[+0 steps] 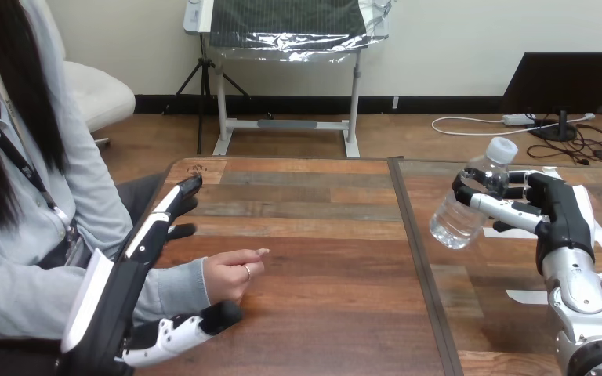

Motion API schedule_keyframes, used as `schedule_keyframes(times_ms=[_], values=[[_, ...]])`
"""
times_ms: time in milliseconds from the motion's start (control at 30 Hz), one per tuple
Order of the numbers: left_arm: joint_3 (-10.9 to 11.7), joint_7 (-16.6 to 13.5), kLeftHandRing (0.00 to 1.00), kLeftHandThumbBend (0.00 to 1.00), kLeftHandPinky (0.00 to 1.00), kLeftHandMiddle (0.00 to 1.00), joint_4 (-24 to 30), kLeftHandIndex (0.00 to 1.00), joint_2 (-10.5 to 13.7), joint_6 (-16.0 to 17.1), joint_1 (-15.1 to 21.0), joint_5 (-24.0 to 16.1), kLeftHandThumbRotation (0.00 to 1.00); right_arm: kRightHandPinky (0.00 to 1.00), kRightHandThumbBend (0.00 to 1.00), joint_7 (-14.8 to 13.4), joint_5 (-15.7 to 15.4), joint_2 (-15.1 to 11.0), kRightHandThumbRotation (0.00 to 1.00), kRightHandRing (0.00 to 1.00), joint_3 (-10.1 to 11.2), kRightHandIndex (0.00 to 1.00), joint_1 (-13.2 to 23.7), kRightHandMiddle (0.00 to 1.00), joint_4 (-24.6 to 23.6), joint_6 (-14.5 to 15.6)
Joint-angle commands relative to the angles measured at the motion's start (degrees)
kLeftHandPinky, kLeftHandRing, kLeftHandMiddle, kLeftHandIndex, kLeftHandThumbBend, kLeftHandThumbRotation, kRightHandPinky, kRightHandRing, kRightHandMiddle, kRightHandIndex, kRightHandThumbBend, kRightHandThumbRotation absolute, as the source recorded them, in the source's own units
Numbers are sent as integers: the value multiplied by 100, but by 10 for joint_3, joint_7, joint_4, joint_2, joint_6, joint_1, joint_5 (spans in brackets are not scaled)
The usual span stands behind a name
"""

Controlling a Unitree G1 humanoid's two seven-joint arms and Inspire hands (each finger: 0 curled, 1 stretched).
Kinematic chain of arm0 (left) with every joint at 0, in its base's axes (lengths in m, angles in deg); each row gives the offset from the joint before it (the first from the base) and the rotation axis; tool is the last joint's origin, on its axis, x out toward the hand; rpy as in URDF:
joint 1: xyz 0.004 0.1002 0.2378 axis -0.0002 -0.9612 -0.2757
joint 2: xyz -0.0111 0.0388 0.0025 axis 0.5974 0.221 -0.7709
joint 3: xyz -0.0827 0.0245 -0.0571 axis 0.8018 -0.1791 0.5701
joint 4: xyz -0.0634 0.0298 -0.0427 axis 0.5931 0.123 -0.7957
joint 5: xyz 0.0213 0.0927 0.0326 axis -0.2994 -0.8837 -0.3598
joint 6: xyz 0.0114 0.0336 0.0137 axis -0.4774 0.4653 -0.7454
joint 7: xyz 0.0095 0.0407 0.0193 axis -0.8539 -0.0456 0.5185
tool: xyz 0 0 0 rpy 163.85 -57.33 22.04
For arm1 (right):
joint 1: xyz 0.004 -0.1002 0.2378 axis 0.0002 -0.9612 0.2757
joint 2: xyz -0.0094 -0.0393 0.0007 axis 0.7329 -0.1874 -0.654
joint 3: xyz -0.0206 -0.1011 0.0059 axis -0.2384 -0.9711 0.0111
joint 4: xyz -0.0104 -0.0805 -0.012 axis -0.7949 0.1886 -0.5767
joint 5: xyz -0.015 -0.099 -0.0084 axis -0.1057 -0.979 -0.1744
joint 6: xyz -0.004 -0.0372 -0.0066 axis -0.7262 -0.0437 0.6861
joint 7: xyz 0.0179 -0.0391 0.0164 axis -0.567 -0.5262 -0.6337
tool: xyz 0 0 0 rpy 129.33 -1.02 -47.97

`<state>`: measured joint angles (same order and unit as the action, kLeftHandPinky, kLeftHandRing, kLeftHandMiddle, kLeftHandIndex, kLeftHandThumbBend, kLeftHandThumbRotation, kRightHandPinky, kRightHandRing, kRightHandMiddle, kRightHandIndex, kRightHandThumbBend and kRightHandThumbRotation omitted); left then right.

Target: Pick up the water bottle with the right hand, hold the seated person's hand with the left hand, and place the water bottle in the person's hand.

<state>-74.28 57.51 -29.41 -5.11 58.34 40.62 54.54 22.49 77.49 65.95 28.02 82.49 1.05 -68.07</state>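
Note:
My right hand (555,205) is curled round a clear water bottle (464,213) with a white cap and holds it tilted above the right part of the table. The person's hand (233,274) rests on the wooden table (313,235) at the left, loosely curled with one finger pointing right. My left hand (122,283) hovers open above the person's sleeved forearm. Its fingers (174,202) stretch straight on the far side of the wrist, and its thumb (201,323) is in the air on the near side of the person's hand. The left hand does not grip the wrist.
A dark seam (417,258) runs front to back between the two tabletops. White tape strips (530,296) lie on the right top near my right arm. Bare wood stretches between the person's hand and the bottle.

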Motion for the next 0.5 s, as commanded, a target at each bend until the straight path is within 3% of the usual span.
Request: schedule_keyframes(times_ms=[0,233,467], values=[[27,-37,90,100,82,93,60,92,22,-27,23,-59,65,36,82,14,14,9,0,42,6,48,45,48,-31,-35],[31,-51,89,100,83,93,95,92,50,-72,22,-116,56,36,81,41,30,14,0,42,14,47,47,47,-34,-51],[30,-34,89,100,83,92,132,92,95,-129,26,-153,46,35,81,52,41,18,0,40,14,46,49,46,-39,-59]])
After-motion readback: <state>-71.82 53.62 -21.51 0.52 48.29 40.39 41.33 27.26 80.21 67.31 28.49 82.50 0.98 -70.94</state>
